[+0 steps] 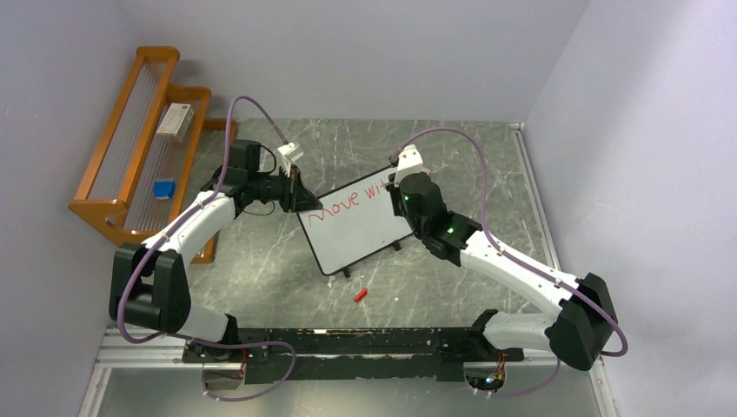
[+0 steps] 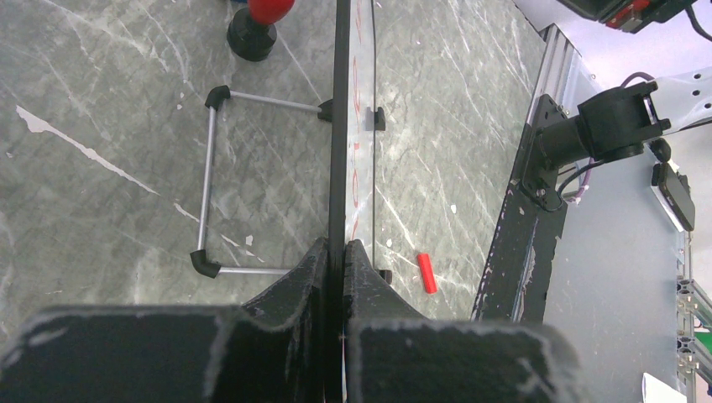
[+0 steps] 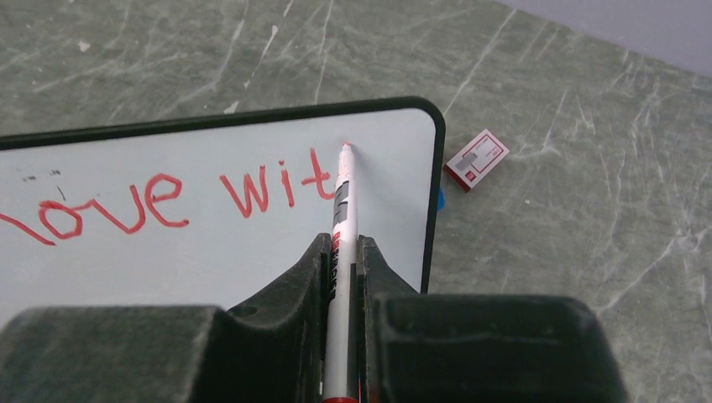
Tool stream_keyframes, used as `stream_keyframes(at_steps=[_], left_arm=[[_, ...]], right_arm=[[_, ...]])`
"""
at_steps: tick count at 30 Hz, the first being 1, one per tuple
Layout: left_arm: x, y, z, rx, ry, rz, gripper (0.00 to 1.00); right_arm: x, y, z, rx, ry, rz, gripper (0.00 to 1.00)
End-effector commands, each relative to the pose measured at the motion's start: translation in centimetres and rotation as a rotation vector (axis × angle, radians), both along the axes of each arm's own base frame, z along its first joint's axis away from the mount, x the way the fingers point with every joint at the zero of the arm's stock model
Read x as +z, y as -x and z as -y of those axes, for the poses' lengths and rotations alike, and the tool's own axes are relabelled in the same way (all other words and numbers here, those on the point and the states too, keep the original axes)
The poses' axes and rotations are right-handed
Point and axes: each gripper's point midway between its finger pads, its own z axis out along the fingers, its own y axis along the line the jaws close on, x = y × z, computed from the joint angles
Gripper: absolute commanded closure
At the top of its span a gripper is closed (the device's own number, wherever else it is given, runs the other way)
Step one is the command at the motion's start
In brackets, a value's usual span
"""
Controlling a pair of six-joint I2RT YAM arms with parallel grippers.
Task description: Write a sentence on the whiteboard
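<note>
The small rectangular white board with a thin black frame and rounded corners, the whiteboard, stood propped at the middle of the grey-green marbled tabletop, between the two arms. In the top view it sat skewed, its upper left corner towards the left arm. The left wrist view caught it edge-on, with a thin silver wire stand with black corner pieces resting on the tabletop at its back.

The left hand was pressed together on the board's frame at that corner. Its two black fingers pinched the thin edge from either side, touching it.

The right hand hung over the board's upper right part, its fingers clamped on a slim white marker with a grey band and a red tip. The tip touched the white surface just right of the red handwriting, which read "Move wit".

A small red cylindrical cap lay on the tabletop near the board's lower edge, apart from it. A small red and white rectangular box lay flat just beyond the board's right corner. An orange wooden rack stood along the left wall.
</note>
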Motion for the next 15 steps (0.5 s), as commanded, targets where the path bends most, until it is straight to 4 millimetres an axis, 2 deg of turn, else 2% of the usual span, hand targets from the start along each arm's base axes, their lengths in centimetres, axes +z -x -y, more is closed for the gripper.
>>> stream_keyframes(at_steps=[1,5,11,15], left_arm=[[-4.1,1.1,-0.5,0.004,-0.118,-0.072,0.95],[-4.2,1.1,-0.5,0.002,-0.117,-0.073,0.95],[-4.2,1.1,-0.5,0.003,-0.117,-0.075,0.95],[-4.2,1.0,-0.5,0.004,-0.117,-0.074,0.95]], right_arm=[[2.8,-1.2,-0.6,0.003,-0.04,0.066,1.0],[2.9,-1.5,-0.9,0.011,-0.041,0.066,1.0],[1.5,-1.2,-0.7,0.009,-0.027,0.029,1.0],[1.4,-0.8,-0.3,0.004,-0.037,0.029,1.0]])
